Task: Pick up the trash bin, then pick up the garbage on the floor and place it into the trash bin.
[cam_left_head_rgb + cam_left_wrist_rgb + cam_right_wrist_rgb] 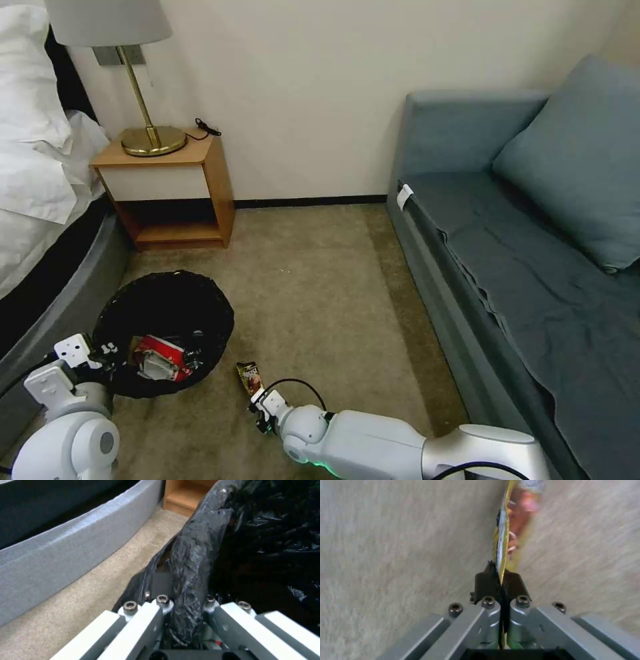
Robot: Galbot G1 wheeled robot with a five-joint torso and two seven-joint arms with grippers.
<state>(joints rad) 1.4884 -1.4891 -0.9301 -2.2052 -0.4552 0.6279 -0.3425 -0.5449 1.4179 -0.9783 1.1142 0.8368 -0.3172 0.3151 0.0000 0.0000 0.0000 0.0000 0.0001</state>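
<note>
Snack wrapper [502,537] is pinched in the right gripper's [500,580] closed jaws over the floor [320,293]. Left gripper [183,597] jaws clamp the trash bin [163,330] rim.

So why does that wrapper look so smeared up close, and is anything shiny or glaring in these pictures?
In the right wrist view the snack wrapper blurs toward its far end, while the right gripper pinching it stays sharp. In the left wrist view the trash bin liner's crinkled black plastic catches bright highlights beside the left gripper. In the head view the lamp base gleams.

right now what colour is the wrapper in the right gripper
Dark brown with yellow edges; the wrapper in the right gripper shows best in the head view.
</note>
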